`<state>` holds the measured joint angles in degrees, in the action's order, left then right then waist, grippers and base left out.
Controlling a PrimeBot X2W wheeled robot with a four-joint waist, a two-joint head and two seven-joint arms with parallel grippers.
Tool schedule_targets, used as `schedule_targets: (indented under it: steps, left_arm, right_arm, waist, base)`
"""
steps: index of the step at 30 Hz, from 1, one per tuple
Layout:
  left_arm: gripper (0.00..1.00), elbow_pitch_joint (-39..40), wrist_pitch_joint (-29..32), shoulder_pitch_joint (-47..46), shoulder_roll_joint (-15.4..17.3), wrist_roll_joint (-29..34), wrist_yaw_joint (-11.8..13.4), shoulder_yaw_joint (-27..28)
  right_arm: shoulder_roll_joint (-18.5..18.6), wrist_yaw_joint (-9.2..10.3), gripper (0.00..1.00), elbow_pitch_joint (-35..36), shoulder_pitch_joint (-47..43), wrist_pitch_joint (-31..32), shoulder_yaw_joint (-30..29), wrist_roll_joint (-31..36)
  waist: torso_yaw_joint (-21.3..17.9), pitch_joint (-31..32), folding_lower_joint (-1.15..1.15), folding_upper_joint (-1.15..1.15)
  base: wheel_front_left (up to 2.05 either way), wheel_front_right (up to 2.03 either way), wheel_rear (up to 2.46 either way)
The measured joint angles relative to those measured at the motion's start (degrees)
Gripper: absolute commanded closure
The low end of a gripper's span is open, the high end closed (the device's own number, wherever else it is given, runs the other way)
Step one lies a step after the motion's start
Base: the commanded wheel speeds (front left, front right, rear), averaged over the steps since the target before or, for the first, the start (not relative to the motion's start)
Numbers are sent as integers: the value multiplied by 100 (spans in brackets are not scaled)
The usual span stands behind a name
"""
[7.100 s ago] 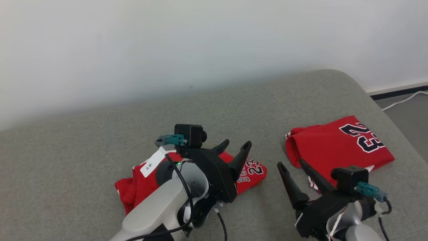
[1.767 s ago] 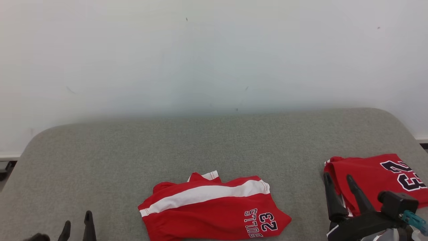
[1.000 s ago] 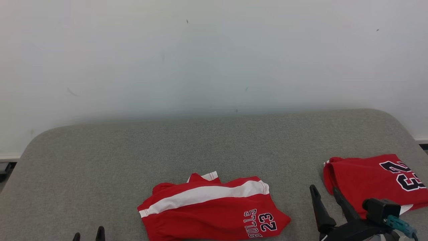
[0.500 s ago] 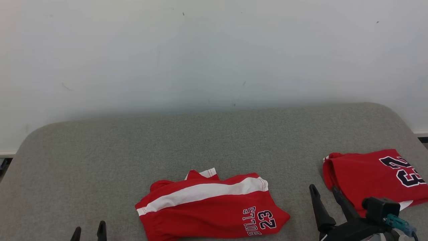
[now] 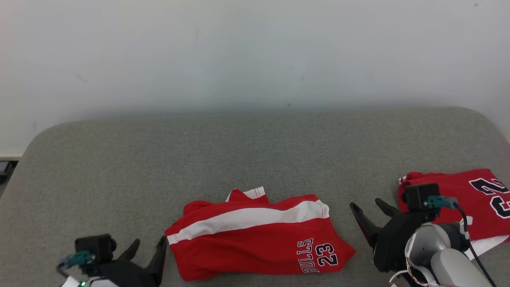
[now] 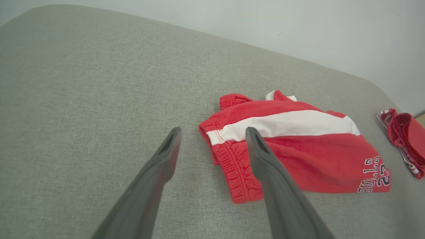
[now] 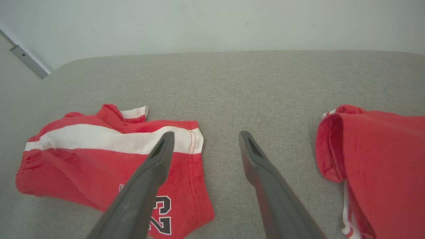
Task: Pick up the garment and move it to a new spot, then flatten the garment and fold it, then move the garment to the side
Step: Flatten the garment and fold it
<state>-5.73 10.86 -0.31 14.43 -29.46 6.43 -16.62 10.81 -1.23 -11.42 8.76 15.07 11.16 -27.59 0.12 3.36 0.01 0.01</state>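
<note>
Both pincers are released and carry nothing. The left pincer [image 5: 149, 244] hangs spread just beside the elastic waistband end of the red shorts [image 5: 255, 243]. The right pincer [image 5: 365, 204] is spread over the gap between the shorts' hem and the folded red jersey [image 5: 474, 195]. One at each short end looks like lining up for a two-handed grip, probably to fold again or carry the shorts aside. The shorts lie doubled over, white stripe up, near the front middle of the grey bench [image 5: 239, 151]; the jersey sits off to the right, apparently finished. Half a second ago only the left fingertips peeked in at the bottom edge; now that pincer has come up beside the waistband, and the right one has turned inward. The head camera has shifted too; the shorts' lie looks unchanged.
</note>
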Motion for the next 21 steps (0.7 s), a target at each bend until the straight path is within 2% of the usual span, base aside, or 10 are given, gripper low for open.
schedule_targets:
  steps: [8,14,15,21]
  left_arm:
    - [0,-577,1307,-1203,-253,11,-142,-649]
    - [0,-901,1796,-1901,-376,132,-90,-693]
    - [0,-959,1882,-1971,-398,132,-90,-716]
    - [0,-1195,2194,-2321,-573,131,-90,-822]
  right_arm:
    - [197,-82,0,-654,1083,1159,210,65]
    - [225,-145,0,-994,1614,1720,374,67]
    - [230,-170,4,-1068,1677,1824,413,75]
    - [250,-198,11,-1321,1928,2257,534,97]
  waist:
    - [244,-494,1,0]
    - [442,-906,1,1]
    - [479,-973,1,1]
    - [731,-1280,1,1]
  base:
    - [0,0,0]
    - [0,0,0]
    - [0,0,0]
    - [0,0,0]
